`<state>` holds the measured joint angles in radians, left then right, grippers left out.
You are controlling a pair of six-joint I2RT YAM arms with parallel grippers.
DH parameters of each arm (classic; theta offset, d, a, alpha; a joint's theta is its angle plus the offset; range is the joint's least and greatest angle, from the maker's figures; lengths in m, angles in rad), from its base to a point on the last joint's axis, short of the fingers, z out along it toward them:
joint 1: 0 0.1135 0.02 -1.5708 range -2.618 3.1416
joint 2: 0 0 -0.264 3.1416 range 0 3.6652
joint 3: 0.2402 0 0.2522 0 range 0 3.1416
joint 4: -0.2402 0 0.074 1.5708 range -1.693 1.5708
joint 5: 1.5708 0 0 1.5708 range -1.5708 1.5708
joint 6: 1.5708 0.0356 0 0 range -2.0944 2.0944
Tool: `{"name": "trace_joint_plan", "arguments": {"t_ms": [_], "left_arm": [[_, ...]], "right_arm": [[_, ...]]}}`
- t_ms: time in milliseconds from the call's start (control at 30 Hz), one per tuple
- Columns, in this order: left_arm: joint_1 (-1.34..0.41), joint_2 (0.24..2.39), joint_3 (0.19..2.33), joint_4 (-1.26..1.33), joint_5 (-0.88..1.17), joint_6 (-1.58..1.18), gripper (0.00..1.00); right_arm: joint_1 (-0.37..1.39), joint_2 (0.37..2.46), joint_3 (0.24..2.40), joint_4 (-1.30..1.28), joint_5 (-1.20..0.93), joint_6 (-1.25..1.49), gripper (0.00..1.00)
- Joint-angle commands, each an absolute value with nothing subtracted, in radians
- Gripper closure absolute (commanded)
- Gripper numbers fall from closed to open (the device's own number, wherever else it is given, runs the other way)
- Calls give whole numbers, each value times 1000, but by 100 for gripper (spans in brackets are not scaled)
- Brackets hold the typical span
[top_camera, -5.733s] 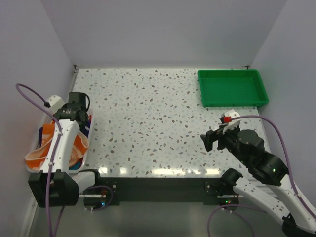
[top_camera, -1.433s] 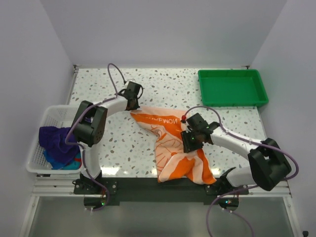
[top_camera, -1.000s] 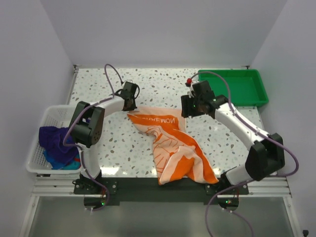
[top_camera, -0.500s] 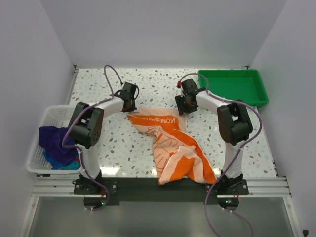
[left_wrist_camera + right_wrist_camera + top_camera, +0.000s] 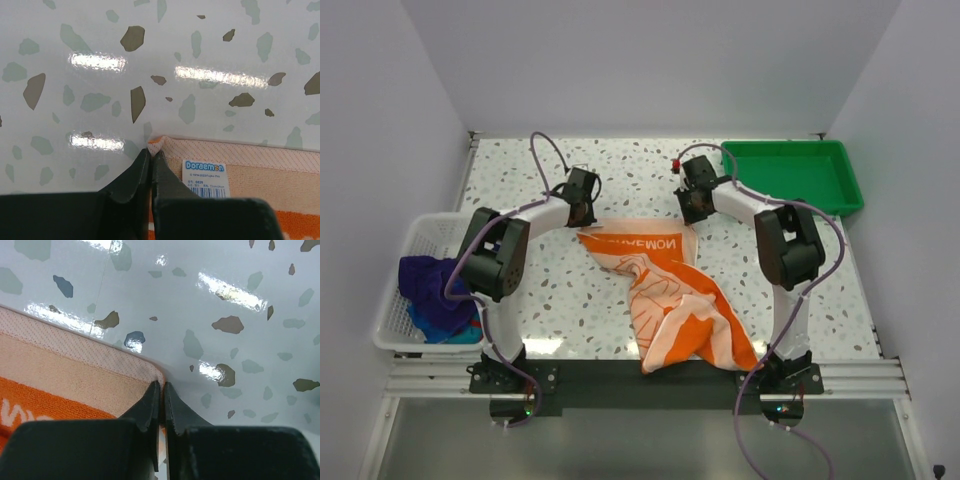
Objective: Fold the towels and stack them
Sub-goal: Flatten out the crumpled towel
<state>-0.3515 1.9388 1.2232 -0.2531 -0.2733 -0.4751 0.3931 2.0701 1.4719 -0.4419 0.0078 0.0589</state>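
Two far corners of the orange towel (image 5: 672, 305) sit pinched in my closed left gripper (image 5: 150, 151) and right gripper (image 5: 161, 385), its long body trailing crumpled back toward me.

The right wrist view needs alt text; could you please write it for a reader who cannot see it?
The right gripper is closed on the corner of the orange-and-white towel, which lies flat on the glossy speckled table. The towel fills the lower left; bare table fills the rest.
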Motion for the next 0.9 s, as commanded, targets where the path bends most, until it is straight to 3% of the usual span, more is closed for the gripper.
{"name": "trace_joint_plan", "arguments": {"t_ms": [0,300,633,867], "left_arm": [[-330,1937,1198,-284,-273,-442,100],[-299,1809,1327,-271,-290,-341,100],[-284,1698,1864,-293,-296,-166,100],[-284,1638,2083,-259,-232,-98,100]], "right_arm": [[385,2074,1488,-479,18,26,100],[380,1930,1701,-534,112,12,100],[368,1855,2233,-624,218,-118,100],[367,1740,2313,-539,239,-227,100]]}}
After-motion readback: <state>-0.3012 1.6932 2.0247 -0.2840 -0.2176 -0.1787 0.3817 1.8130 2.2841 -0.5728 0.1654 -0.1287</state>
